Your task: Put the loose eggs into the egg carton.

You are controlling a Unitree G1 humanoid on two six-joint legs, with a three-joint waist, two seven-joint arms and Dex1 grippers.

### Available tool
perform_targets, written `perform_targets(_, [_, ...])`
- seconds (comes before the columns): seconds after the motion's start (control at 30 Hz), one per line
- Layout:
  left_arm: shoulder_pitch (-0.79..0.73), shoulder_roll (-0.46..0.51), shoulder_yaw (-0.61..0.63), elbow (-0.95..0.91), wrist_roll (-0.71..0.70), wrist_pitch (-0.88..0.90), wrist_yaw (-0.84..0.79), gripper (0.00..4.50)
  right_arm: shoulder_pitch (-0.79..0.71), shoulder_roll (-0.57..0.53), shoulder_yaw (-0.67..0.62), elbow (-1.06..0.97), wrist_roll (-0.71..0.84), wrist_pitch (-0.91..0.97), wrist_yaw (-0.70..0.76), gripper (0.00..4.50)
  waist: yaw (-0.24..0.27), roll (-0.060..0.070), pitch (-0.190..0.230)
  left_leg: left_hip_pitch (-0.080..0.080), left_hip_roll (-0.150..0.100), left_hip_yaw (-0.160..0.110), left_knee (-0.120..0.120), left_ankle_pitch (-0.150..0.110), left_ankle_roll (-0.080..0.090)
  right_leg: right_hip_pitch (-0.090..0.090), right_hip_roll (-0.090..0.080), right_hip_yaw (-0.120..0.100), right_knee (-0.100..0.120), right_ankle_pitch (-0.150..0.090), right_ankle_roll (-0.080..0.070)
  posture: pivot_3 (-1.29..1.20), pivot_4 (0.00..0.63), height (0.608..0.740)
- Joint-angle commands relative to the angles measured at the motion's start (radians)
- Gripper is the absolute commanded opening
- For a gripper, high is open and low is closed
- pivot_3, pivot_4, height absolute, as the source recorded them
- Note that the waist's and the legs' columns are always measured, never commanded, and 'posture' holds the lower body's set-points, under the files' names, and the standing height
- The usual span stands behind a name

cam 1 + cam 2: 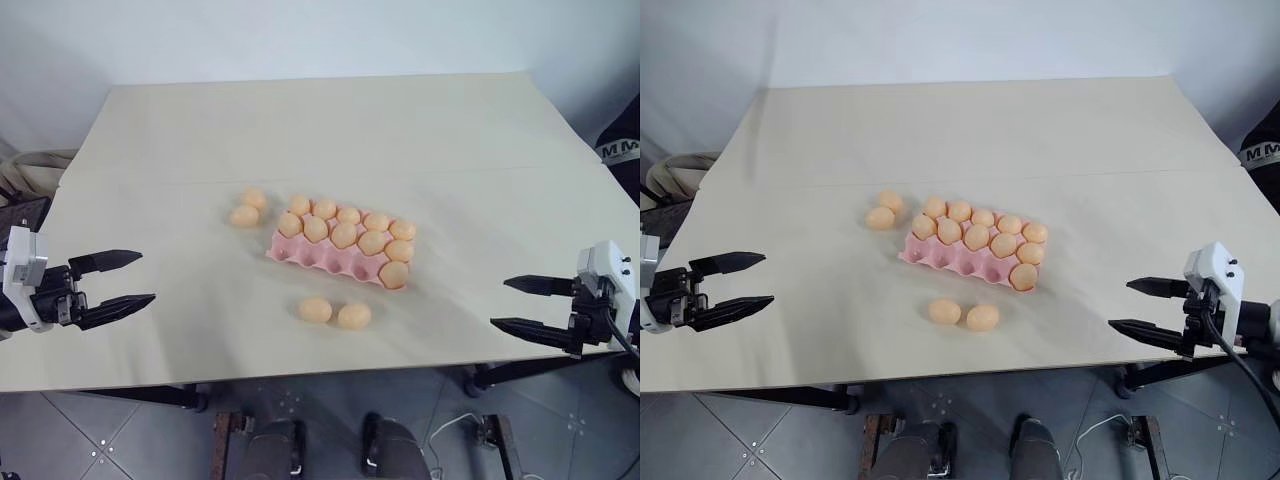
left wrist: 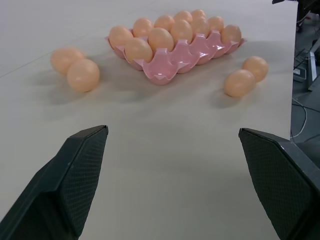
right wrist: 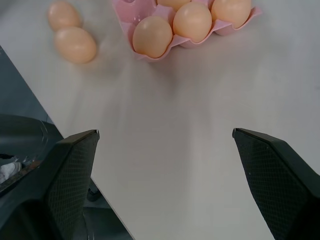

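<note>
Both the left gripper (image 1: 118, 282) and right gripper (image 1: 520, 303) hover spread and empty at the table (image 1: 300, 130) edges; four loose eggs (image 1: 315, 310) flank the egg carton (image 1: 310, 253), whose near cups stand vacant for them

Bright, even light; soft shadows; wrist views soft.

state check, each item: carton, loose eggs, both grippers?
egg carton: flat on the table, eleven cups filled, four near-row cups empty.
loose eggs: four on the table, two beside the carton's left end, two in front.
left gripper: open, holding nothing.
right gripper: open, holding nothing.
</note>
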Motion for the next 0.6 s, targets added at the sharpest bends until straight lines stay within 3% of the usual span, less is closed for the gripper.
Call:
perform_targets(0.03, [-0.013,0.026,0.030,0.018,-0.003,-0.026,-0.013,4.46,0.003,-0.020,-0.052,-0.029,0.027,0.010,0.003,4.50,0.000,0.000,0.000,0.000,0.000,0.000,0.000,0.000,0.000,0.000,0.000,0.000,0.000,0.000,0.000,0.00,0.150,0.740])
perform_targets(0.4, [-0.048,0.025,0.019,-0.002,-0.013,0.046,0.045,4.46,-0.026,0.013,-0.058,-0.100,0.079,0.080,-0.100,4.50,0.000,0.000,0.000,0.000,0.001,0.001,0.000,0.000,0.000,-0.001,0.000,0.001,0.000,0.000,0.000,0.00,0.150,0.740])
perform_targets(0.6, [-0.024,0.030,0.042,-0.010,-0.014,0.021,0.023,4.46,-0.031,0.067,-0.047,-0.245,0.103,0.152,-0.268,4.50,-0.001,0.000,0.000,0.000,0.001,0.001,-0.001,-0.001,-0.001,-0.001,-0.001,0.002,0.000,0.000,0.000,0.00,0.150,0.740])
